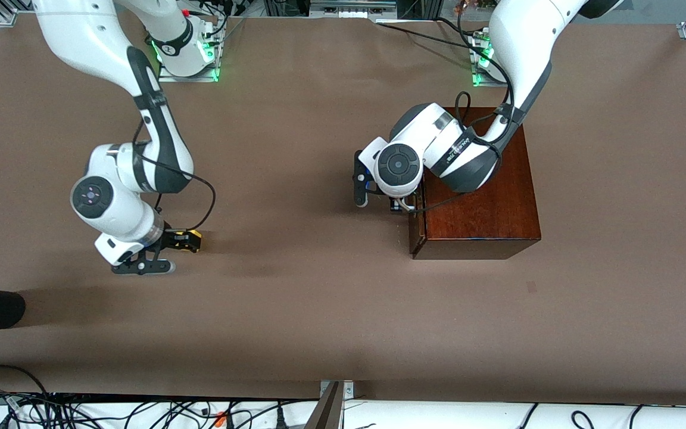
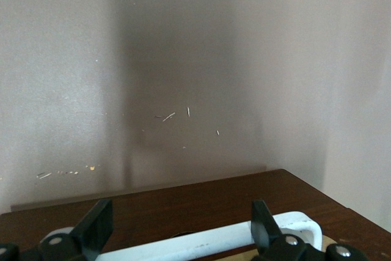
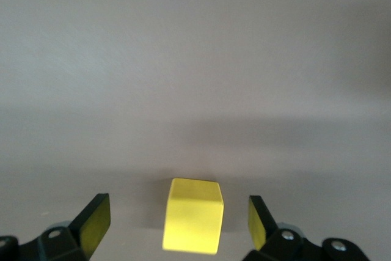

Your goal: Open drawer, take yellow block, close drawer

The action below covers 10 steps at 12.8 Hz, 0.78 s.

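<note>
Right tool [image 3: 177, 224] wide above yellow block [image 3: 193, 224]; left tool [image 2: 182, 227] wide astride drawer handle [image 2: 214, 241].

1. Front view — high, facing both arm bases, covers the whole bench [image 1: 295, 310].
2. Left wrist view — close over the drawer's white handle [image 2: 208, 239], shared with front.
3. Right wrist view — close on the yellow block [image 3: 192, 215].

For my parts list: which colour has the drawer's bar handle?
White. The handle shows best in the left wrist view, between the open fingers of the left gripper.
</note>
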Tool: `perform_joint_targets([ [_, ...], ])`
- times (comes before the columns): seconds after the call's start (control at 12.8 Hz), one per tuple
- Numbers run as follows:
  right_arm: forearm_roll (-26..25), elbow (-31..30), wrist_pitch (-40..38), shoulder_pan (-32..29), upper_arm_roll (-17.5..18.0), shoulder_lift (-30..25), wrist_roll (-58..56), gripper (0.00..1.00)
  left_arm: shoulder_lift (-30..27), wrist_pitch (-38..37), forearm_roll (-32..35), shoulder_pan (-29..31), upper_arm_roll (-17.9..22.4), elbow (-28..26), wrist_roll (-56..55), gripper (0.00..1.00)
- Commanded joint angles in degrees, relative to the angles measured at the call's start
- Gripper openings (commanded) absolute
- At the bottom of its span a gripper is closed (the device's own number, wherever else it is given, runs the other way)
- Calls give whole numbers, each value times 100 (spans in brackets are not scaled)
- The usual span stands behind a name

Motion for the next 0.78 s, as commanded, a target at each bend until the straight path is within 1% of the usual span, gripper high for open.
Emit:
perform_joint_targets([
  [0.0,-23,-51,-711,-42,35,-893,-46,100,-110,-172,192,34,16,-9,165,100],
  [0.39,-23,-33,-1897,-69,35,-2124,-38,100,-110,-199,192,78,8,-18,165,100],
  [0.47,-31,63,-2222,-182,44,-2292,-38,100,-110,-199,192,78,8,-9,165,100],
  [0.55,-32,186,-2547,-279,96,-2424,-55,100,-110,-199,192,78,8,-9,165,100],
  [0.71,-145,380,-3023,-638,411,-2670,-186,100,-153,-199,192,95,-1,-9,139,100],
])
